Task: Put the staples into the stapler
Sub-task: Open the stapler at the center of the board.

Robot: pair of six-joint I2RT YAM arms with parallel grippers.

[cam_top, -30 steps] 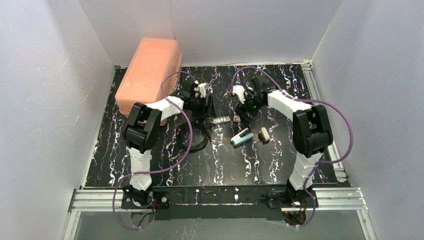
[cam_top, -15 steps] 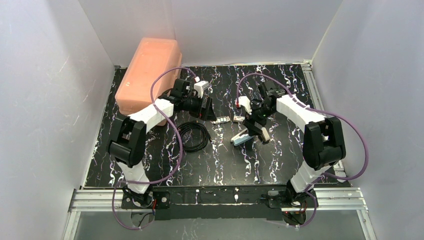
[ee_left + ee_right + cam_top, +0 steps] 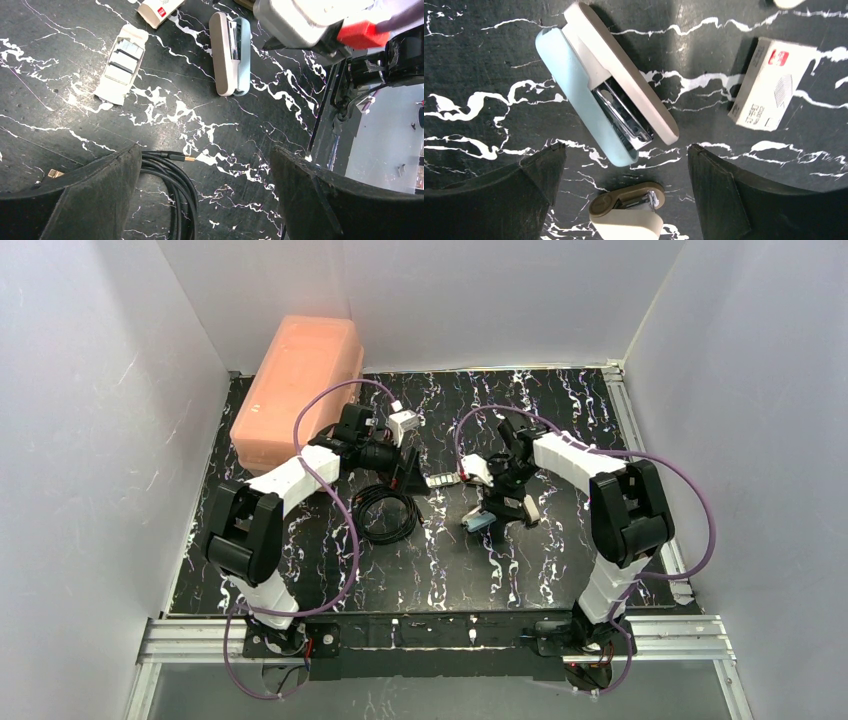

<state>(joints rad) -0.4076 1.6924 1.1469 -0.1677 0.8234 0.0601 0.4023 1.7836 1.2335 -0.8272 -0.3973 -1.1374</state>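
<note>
Right wrist view: your right gripper (image 3: 626, 148) has its fingers spread wide and grips nothing. The stapler (image 3: 594, 107) lies on its side on the black marbled table (image 3: 484, 60), running from upper left towards lower centre. Its light-blue half is parted from the beige half and the silver channel is exposed. Its lower end shows in the gap between the fingertips, with no visible contact. A small white box (image 3: 771, 85) lies at the right, and a beige clip-like tool (image 3: 626, 212) at bottom centre. In the left wrist view your left gripper (image 3: 205, 155) is likewise spread and holds nothing. The staples (image 3: 121, 64) sit in an opened pale sleeve at upper left, apart from the stapler. A black cable coil (image 3: 172, 185) lies at the bottom.
</note>
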